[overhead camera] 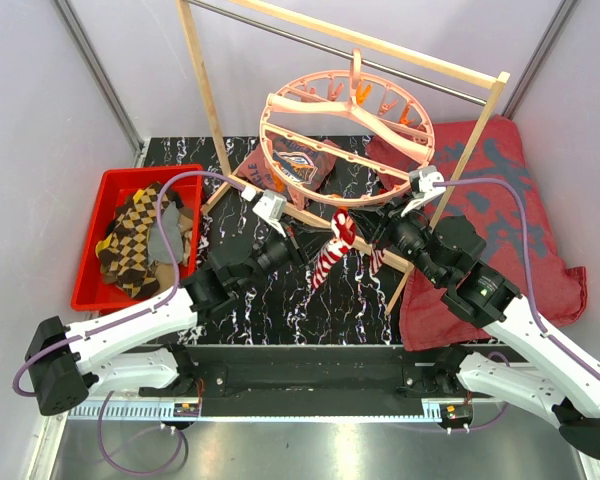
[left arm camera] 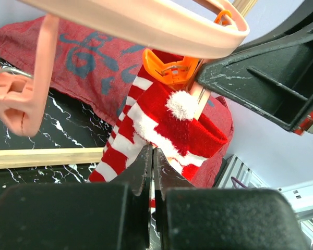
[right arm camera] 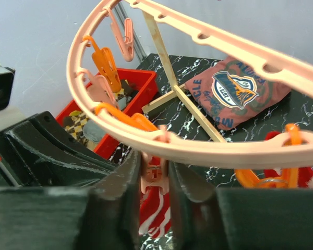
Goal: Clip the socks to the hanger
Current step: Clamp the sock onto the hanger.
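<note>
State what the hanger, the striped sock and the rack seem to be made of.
Hanger: moulded plastic, salmon-pink, smooth with a slight sheen; there are neat holes along the rim.
Striped sock: soft knit fabric, red and white, matte, with a fluffy white pompom.
Rack: pale wood in plain square slats, probably unvarnished, though the finish is hard to judge.

Right pincer (right arm camera: 155, 166) around pink clip (right arm camera: 151, 183)

A red bin (overhead camera: 120, 185) sits left of the wooden rack (overhead camera: 205, 90); a dark-red cloth (overhead camera: 560, 230) lies right.
</note>
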You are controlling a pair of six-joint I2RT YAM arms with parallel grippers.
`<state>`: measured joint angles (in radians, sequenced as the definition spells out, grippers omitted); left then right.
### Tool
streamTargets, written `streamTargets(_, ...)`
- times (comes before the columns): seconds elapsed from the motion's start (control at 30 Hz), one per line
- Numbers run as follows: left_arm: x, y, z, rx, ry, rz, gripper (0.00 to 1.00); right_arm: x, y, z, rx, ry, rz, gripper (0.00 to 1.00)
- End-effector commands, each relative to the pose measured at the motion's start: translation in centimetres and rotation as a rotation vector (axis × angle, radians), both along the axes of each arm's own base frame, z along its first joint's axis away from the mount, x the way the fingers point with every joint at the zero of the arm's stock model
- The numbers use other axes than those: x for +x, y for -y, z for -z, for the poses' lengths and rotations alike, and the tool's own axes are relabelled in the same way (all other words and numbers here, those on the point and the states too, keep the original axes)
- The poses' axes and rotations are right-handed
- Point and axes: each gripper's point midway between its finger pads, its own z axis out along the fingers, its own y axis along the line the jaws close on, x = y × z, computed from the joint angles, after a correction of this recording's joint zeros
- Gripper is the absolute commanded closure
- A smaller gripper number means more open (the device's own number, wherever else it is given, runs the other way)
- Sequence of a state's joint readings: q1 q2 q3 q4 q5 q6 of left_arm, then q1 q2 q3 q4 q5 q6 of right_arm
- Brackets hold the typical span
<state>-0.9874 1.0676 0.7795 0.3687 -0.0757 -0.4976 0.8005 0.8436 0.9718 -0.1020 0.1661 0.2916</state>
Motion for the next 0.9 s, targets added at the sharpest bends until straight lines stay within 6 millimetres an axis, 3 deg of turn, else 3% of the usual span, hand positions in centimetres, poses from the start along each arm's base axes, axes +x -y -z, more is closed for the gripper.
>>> streamTargets(0.0,0.2,0.2,-3.8,-0.077,0.069,-0.009,1.0,-0.1,-0.1,-1.2,0.015,0.032,-0.006,0.65)
streamTargets(0.03,0.2,0.4,-3.8,-0.074,0.071,-0.006,1.0,-0.1,-0.1,-1.2,0.015,0.034,-0.006,0.56)
streamTargets(0.13,0.2,0.6,-3.5,-0.068,0.066,0.0,1.0,-0.2,0.0,-1.3,0.017,0.036,-0.006,0.45)
streamTargets(0.3,0.0,1.0,-3.1,-0.055,0.068,0.019,1.0,0.0,0.5,-1.3,0.015,0.041,0.02,0.42)
streamTargets(0.37,0.0,1.0,-2.9,-0.047,0.075,0.02,0.94,0.1,0.8,-1.3,0.014,0.043,0.036,0.41)
streamTargets(0.43,0.0,0.8,-2.9,-0.045,0.083,0.017,0.87,0.2,1.0,-1.1,0.011,0.043,0.048,0.41)
streamTargets(0.47,0.0,0.8,-2.8,-0.038,0.093,0.015,0.72,0.3,1.2,-1.1,0.008,0.045,0.056,0.41)
streamTargets(0.57,0.0,0.5,-3.0,-0.032,0.121,0.01,0.54,0.4,1.4,-1.1,0.0,0.05,0.069,0.41)
streamTargets(0.87,1.5,-0.1,-3.7,0.037,0.306,-0.067,0.24,0.4,1.8,-1.3,-0.009,0.065,0.083,0.4)
